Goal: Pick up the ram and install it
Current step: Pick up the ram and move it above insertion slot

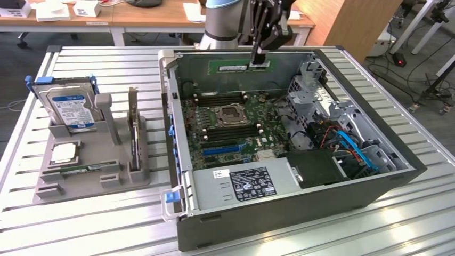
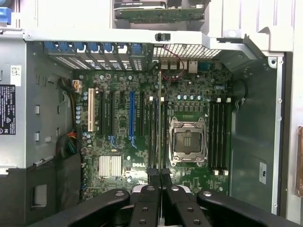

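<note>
The ram [image 1: 229, 66] is a long green stick held level above the far end of the open computer case [image 1: 284, 213]. My gripper [image 1: 259, 63] is shut on it near the end on the exterior view's right. In the wrist view the ram [image 2: 159, 127] shows edge-on as a thin line running out from my gripper [image 2: 160, 182]. It lies over the dark memory slots [image 2: 154, 137] beside the CPU socket [image 2: 188, 141] on the motherboard [image 1: 227, 120]. The stick hangs above the board, apart from the slots.
A grey fixture [image 1: 92, 170] at the exterior view's left holds a blue-labelled hard drive [image 1: 71, 109] and an upright card [image 1: 133, 125]. Inside the case are the power supply [image 1: 242, 184], drive cages [image 1: 313, 96] and blue cables [image 1: 355, 149]. More slots [image 2: 217, 137] flank the socket.
</note>
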Controlling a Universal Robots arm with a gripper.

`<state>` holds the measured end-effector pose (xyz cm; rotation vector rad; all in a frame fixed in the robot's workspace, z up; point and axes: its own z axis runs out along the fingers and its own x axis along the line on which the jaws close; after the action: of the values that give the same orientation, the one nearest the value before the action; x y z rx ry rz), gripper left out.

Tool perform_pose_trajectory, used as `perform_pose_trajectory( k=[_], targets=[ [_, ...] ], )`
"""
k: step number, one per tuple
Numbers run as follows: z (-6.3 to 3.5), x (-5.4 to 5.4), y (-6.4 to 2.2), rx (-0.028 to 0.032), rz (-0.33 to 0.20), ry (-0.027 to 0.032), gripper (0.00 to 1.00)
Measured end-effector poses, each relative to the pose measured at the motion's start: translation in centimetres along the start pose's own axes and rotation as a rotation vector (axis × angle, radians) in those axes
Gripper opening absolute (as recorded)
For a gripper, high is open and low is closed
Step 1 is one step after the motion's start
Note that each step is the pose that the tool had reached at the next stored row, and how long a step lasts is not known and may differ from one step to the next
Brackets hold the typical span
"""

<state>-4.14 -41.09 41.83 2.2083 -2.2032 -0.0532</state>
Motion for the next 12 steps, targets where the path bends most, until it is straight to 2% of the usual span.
perform_pose_trajectory(
  k=[6, 12],
  targets=[
    [0.51, 0.01, -0.02, 0.0033, 0.001, -0.0001, 0.11],
    [0.85, 0.01, -0.03, 0.0040, 0.001, 0.0000, 0.11]
  ],
)
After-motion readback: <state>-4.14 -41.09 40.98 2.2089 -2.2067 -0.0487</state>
